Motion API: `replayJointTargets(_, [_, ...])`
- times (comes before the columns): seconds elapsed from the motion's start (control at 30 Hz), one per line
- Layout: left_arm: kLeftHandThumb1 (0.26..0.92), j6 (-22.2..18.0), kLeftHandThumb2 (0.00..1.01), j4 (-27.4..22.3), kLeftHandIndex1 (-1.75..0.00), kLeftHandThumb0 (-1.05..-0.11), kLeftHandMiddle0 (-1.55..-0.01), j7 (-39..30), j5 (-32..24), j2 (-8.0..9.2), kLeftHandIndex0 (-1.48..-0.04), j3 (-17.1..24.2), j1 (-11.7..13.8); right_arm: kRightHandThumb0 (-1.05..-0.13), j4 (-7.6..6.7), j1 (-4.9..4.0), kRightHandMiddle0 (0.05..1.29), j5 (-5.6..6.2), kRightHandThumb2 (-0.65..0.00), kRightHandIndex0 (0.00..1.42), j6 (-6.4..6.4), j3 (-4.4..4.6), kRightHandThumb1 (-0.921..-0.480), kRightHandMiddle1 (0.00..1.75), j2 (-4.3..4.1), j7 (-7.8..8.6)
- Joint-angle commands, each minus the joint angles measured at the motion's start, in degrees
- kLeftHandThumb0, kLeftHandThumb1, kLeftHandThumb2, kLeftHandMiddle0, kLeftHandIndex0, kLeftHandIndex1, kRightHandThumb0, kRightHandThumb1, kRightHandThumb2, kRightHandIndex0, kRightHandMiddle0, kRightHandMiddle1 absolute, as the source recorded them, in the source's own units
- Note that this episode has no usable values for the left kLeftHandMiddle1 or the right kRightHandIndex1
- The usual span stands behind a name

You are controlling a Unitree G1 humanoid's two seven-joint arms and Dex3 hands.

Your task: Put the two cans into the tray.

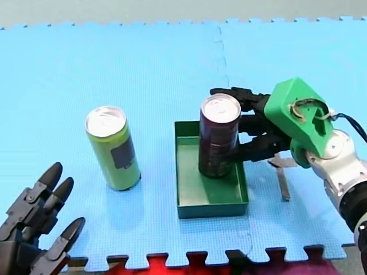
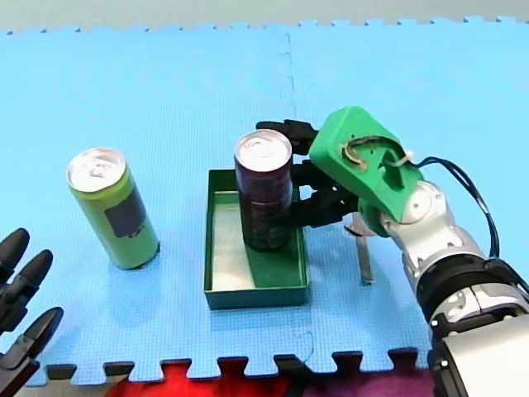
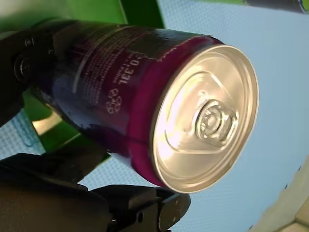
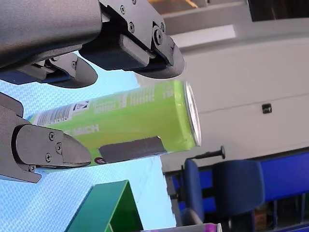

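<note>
A dark purple can [image 1: 218,137] stands upright inside the green tray [image 1: 212,209], toward its far end. My right hand [image 1: 232,123], on the arm with the green wrist housing, is shut on this can from the right, with fingers wrapped around its upper half. The first wrist view has the same purple can [image 3: 145,96] lying close between dark fingers [image 3: 58,193]. A lime green can [image 1: 113,149] stands upright on the blue mat, left of the tray and apart from it. My left hand [image 1: 46,217] is at the near left corner, short of the green can and holding nothing.
A flat grey metal piece [image 1: 282,179] lies on the mat just right of the tray, under my right forearm. The mat's jigsaw front edge [image 1: 172,259] runs close below the tray. In the second wrist view, the green can [image 4: 125,130] is framed between dark fingers [image 4: 48,145].
</note>
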Motion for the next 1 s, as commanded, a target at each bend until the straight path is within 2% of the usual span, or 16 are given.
replayJointTargets(0.0, [0.921,-0.3,0.28,-0.2,0.00,-1.048,-0.46,-0.1,-0.3,0.18,-0.46,0.0,-0.1,-0.978,0.23,-0.51,0.18,-0.19,-0.003,0.43,-0.58,0.16,-0.731,0.00,-0.87,0.38])
replayJointTargets(0.13, [0.921,-0.4,0.29,-0.3,0.00,-1.048,-0.46,-0.4,-0.6,0.29,-0.46,0.0,-0.1,-0.998,0.41,-0.84,0.17,-0.29,-0.004,0.43,-0.84,0.16,-0.737,0.00,-1.37,0.67])
replayJointTargets(0.4, [0.921,0.3,0.32,-1.2,0.00,-1.048,-0.46,-1.5,-1.7,0.41,-0.46,-0.2,0.3,-1.039,0.43,-0.84,0.15,-0.67,-0.005,0.41,-2.16,0.37,-0.753,0.00,-2.21,0.92])
replayJointTargets(0.6, [0.921,0.6,0.33,-1.2,0.00,-1.048,-0.46,-2.1,-2.1,0.41,-0.46,-0.2,0.2,-1.048,0.65,-0.94,0.14,-1.02,-0.005,0.41,-2.08,0.58,-0.760,0.00,-2.64,0.94])
replayJointTargets(0.77, [0.921,0.5,0.34,-1.1,0.00,-1.048,-0.45,-2.2,-2.0,0.40,-0.46,0.0,0.1,-1.048,0.76,-1.04,0.13,-1.43,-0.007,0.41,-1.99,0.77,-0.766,0.00,-3.57,0.98])
replayJointTargets(0.97, [0.921,0.2,0.35,-1.1,0.00,-1.048,-0.46,-2.0,-1.7,0.39,-0.46,0.1,0.3,-1.048,0.94,-0.61,0.13,-0.60,-0.007,0.41,-1.88,-0.15,-0.772,0.00,-5.07,2.16])
